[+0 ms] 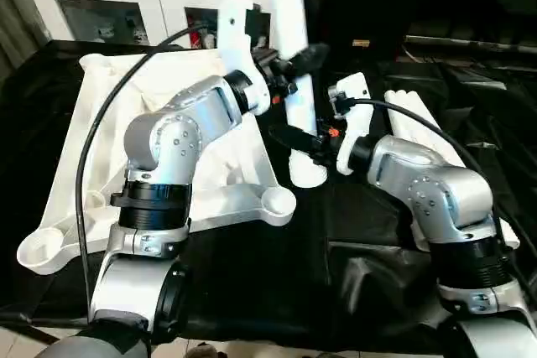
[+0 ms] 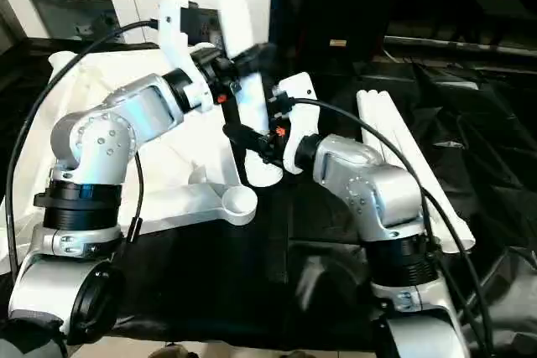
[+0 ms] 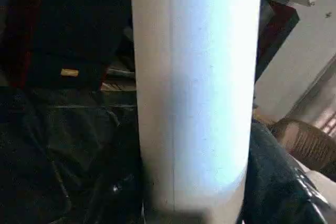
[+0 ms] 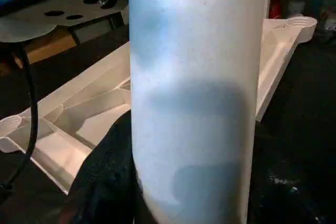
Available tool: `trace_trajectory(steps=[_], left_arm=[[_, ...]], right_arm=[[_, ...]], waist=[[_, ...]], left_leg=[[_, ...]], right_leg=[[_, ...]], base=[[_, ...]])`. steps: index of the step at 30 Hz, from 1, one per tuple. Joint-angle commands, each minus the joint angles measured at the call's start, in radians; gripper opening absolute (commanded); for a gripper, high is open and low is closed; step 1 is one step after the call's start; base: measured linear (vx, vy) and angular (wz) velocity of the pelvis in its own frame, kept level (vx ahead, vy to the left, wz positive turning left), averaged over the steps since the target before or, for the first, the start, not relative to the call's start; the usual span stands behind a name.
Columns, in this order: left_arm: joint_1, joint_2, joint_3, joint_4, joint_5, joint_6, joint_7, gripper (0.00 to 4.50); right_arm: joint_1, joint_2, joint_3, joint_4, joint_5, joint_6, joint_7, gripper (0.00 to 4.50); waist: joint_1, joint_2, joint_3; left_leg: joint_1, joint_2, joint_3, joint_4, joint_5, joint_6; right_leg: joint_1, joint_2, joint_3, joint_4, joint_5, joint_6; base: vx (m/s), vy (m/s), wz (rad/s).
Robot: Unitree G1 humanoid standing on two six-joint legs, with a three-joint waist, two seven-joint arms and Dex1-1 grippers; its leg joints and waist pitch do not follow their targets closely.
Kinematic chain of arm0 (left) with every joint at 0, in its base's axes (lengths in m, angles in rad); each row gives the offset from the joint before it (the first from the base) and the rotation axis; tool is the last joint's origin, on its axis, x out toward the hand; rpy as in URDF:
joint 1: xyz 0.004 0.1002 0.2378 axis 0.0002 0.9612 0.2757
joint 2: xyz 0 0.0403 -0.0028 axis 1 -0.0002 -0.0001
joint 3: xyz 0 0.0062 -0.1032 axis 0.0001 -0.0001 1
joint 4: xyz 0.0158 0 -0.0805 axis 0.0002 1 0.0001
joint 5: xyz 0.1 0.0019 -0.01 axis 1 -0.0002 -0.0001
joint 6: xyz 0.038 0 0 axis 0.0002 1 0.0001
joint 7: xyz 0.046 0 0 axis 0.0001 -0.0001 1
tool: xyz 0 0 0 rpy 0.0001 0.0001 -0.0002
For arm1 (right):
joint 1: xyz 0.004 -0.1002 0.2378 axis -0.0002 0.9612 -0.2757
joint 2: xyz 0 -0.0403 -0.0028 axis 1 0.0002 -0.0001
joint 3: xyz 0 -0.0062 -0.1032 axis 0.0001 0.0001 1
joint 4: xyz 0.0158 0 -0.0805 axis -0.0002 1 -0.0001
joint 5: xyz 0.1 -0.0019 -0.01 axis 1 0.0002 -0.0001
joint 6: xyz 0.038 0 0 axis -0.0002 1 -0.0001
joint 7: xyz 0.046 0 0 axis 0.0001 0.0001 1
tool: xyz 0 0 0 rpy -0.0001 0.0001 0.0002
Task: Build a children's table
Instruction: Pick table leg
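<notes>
- Leg (image 1: 294, 56) held upright above the black work table (image 1: 336, 291), just right of the ribbed top (image 1: 243, 199).
- Left gripper (image 1: 295, 63) clasps the leg higher up.
- Right gripper (image 1: 295, 140) grips it near the base.
- Spare legs (image 1: 419, 119) lie at far right.

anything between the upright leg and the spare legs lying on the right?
The right gripper and its silver forearm cross that stretch; beneath them, bare black cover. The upright leg and the spare legs show this in the left eye view.

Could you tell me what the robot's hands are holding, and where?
Both grip one upright white leg: left hand higher up, right hand near its base.
</notes>
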Motion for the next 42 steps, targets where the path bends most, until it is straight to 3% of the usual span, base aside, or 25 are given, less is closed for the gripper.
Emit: trace_trajectory(steps=[1,4,7,11,15,16,17,23,30,36,42], left_arm=[[-0.019,0.018,0.018,-0.01,0.013,-0.014,0.008,1.96],[-0.017,0.02,0.007,-0.022,0.001,-0.001,-0.017,1.89],[-0.018,0.03,-0.017,-0.032,-0.006,0.011,-0.059,1.85],[-0.02,0.069,-0.079,-0.064,-0.024,0.03,-0.173,1.84],[-0.014,0.118,-0.146,-0.106,-0.04,0.058,-0.293,1.84],[-0.014,0.122,-0.152,-0.109,-0.041,0.059,-0.304,1.84],[-0.014,0.123,-0.156,-0.11,-0.042,0.059,-0.312,1.84],[-0.014,0.127,-0.155,-0.109,-0.066,0.058,-0.365,1.84],[-0.01,0.106,-0.119,-0.106,-0.096,0.065,-0.366,1.84],[-0.009,0.118,-0.123,-0.111,-0.109,0.07,-0.389,1.84],[0.0,0.13,-0.136,-0.124,-0.115,0.08,-0.415,1.84]], right_arm=[[-0.008,-0.015,-0.002,-0.025,-0.006,-0.012,-0.005,1.93],[-0.006,-0.02,-0.003,-0.023,-0.007,-0.013,-0.006,1.93],[-0.007,-0.027,-0.021,-0.016,0.022,0.002,0.024,2.63],[-0.012,-0.094,-0.018,-0.035,0.071,0.042,0.141,2.81],[-0.016,-0.187,0.0,-0.058,0.123,0.082,0.28,2.89],[-0.017,-0.198,0.001,-0.06,0.132,0.087,0.299,2.89],[-0.017,-0.207,0.001,-0.061,0.138,0.091,0.313,2.89],[-0.024,-0.251,0.019,-0.045,0.146,0.092,0.378,2.89],[-0.018,-0.261,0.042,-0.046,0.153,0.093,0.42,2.89],[-0.021,-0.257,0.043,-0.036,0.154,0.087,0.425,2.89],[-0.022,-0.254,0.04,-0.033,0.155,0.087,0.428,2.89]], waist=[[-0.002,0.013,-0.081],[-0.002,0.013,-0.08],[-0.002,0.009,-0.079],[0.003,0.006,-0.079],[0.004,-0.006,-0.078],[0.006,-0.004,-0.078],[0.004,-0.008,-0.077],[0.005,-0.01,-0.076],[0.007,-0.011,-0.08],[0.007,-0.007,-0.078],[0.007,-0.007,-0.08]], left_leg=[[0.007,0.054,-0.022,-0.073,-0.067,-0.005],[0.007,0.055,-0.022,-0.074,-0.067,-0.002],[0.007,0.055,-0.022,-0.075,-0.073,-0.001],[0.008,0.057,-0.021,-0.075,-0.071,0.009],[0.005,0.059,-0.019,-0.073,-0.045,0.026],[0.005,0.058,-0.019,-0.072,-0.048,0.029],[0.005,0.057,-0.017,-0.071,-0.05,0.032],[0.004,0.054,-0.017,-0.07,-0.061,0.025],[0.002,0.055,-0.017,-0.067,-0.028,0.038],[0.003,0.055,-0.017,-0.068,-0.043,0.034],[0.004,0.056,-0.018,-0.068,-0.037,0.03]], right_leg=[[0.068,-0.085,0.058,-0.07,-0.108,-0.206],[0.067,-0.084,0.058,-0.07,-0.108,-0.209],[0.067,-0.086,0.058,-0.071,-0.125,-0.207],[0.067,-0.086,0.059,-0.069,-0.14,-0.201],[0.068,-0.089,0.06,-0.066,-0.121,-0.212],[0.069,-0.09,0.059,-0.067,-0.139,-0.212],[0.068,-0.09,0.06,-0.07,-0.15,-0.209],[0.065,-0.089,0.058,-0.079,-0.242,-0.18],[0.066,-0.088,0.057,-0.07,-0.174,-0.201],[0.065,-0.088,0.056,-0.074,-0.21,-0.195],[0.065,-0.087,0.056,-0.071,-0.19,-0.197]], base=[[0.0,0.0,0.0],[0.0,0.0,0.0],[0.0,0.0,0.0],[0.0,0.0,0.0],[0.0,0.0,0.0],[0.0,0.0,0.0],[0.0,0.0,0.0],[0.0,0.0,0.0],[0.0,0.0,0.0],[0.0,0.0,0.0],[0.0,0.0,0.0]])
